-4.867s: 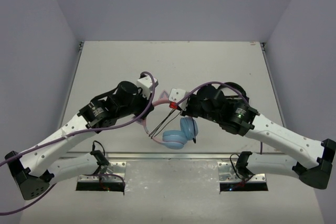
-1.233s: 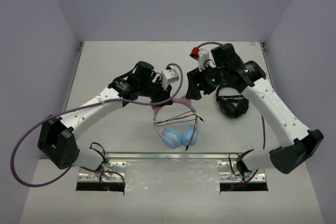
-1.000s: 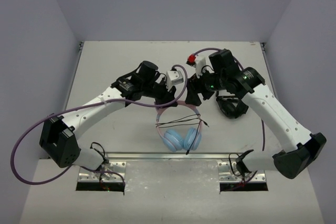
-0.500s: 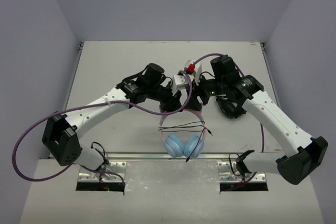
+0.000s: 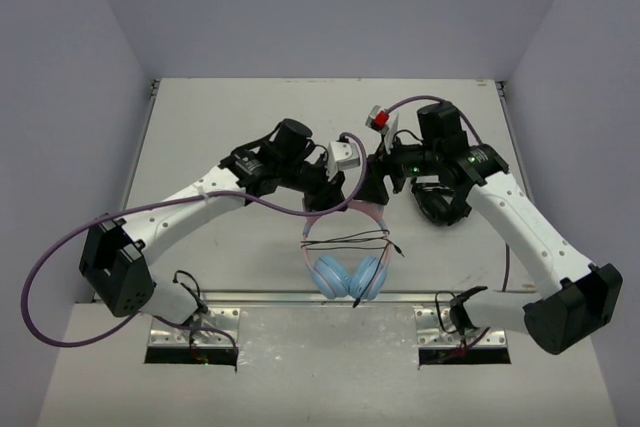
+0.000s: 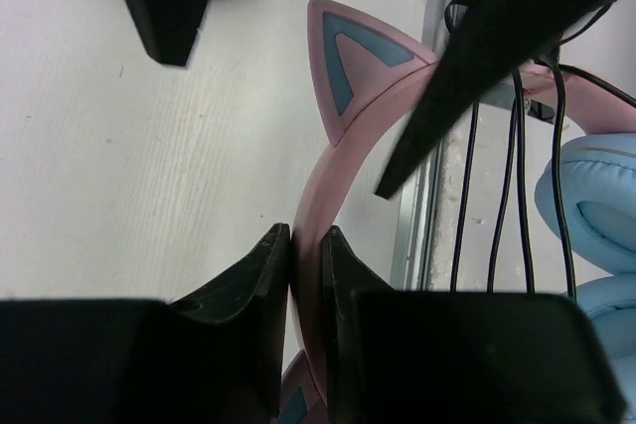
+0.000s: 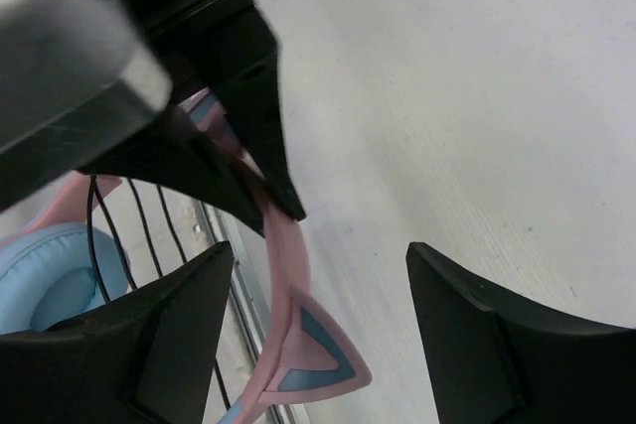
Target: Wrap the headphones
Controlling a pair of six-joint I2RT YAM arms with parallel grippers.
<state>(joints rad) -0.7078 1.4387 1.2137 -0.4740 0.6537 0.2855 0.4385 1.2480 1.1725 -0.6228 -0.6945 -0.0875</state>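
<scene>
The headphones [image 5: 348,274] hang over the table's near edge, light-blue ear cups low, pink headband [image 5: 345,213] on top, thin black cord [image 5: 350,239] strung across in several strands. My left gripper [image 5: 335,197] is shut on the headband; in the left wrist view its fingers [image 6: 263,275] pinch the pink band [image 6: 328,176] just below one cat ear [image 6: 353,62]. My right gripper [image 5: 372,190] is open. In the right wrist view it [image 7: 320,250] straddles the same cat ear without touching it, close to the left gripper's fingers [image 7: 243,136].
All-black headphones [image 5: 440,202] lie on the table under the right arm. A metal rail [image 5: 330,297] runs along the table's near edge below the ear cups. Grey walls close in the table on three sides.
The left gripper has carried the headphones a little to the right and nearer. The right gripper has swung in from the back right beside the headband and now sits around a cat ear.
</scene>
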